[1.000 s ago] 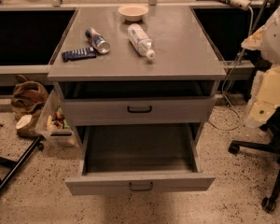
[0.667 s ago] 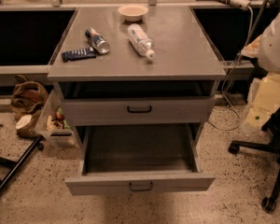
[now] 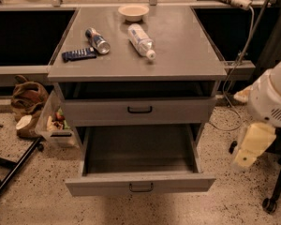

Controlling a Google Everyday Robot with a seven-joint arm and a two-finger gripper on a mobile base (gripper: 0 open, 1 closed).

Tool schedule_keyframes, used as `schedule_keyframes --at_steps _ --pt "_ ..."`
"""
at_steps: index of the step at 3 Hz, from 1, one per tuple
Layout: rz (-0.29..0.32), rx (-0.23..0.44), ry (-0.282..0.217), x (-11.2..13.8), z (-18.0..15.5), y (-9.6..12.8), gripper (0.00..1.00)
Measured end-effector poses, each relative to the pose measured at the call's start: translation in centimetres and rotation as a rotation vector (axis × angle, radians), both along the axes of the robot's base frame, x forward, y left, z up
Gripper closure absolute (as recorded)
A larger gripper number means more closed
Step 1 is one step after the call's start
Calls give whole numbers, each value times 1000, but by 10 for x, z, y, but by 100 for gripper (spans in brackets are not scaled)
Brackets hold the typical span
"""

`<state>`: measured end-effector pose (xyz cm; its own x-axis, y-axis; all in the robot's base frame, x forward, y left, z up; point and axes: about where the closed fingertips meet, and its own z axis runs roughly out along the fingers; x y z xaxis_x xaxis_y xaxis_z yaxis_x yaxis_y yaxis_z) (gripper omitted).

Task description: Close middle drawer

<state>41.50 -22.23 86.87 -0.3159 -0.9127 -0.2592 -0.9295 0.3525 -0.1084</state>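
The middle drawer (image 3: 140,184) is pulled far out of the grey cabinet (image 3: 196,64), its low front panel and small dark bar handle facing me and its inside empty. Above it the taller-fronted drawer (image 3: 139,110) with a black handle stands slightly out, with a dark gap over it. My gripper (image 3: 247,156) hangs on the white and cream arm at the right, beside the open drawer's right front corner and apart from it. The lowest drawer is hidden under the open one.
On the cabinet top lie a small bowl (image 3: 133,11), a plastic bottle (image 3: 140,40), a can (image 3: 97,40) and a dark wrapped snack bar. A bag (image 3: 28,100) and a clear bin (image 3: 56,123) sit on the floor at left. A chair base (image 3: 271,200) stands at right.
My arm and gripper have come down and a little left. The drawers have not moved.
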Motion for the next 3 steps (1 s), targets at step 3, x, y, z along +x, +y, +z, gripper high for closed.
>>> schedule_keyframes --at_steps 3 --pt "45 86 93 -41 -82 17 0"
